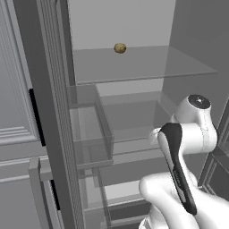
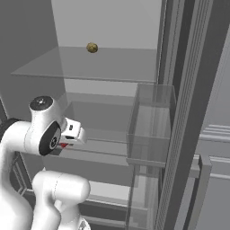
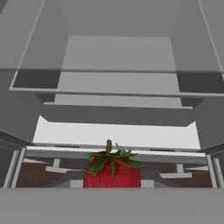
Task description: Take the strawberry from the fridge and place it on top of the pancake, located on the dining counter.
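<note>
Okay, claw (image 2: 64,144) clamped on the strawberry (image 3: 112,171), berry sits right at the fingertips in hand view, red speck under the wrist in right base view. So I reckon grab's done; next is backing straight out of the fridge (image 1: 134,67) w/o clipping the door bin (image 2: 150,126), then driving to the counter. Arm's reaching in at mid-shelf level, elbow high, hand roughly level. Tan round item (image 1: 120,48) sits on the upper glass shelf (image 1: 143,65).
</note>
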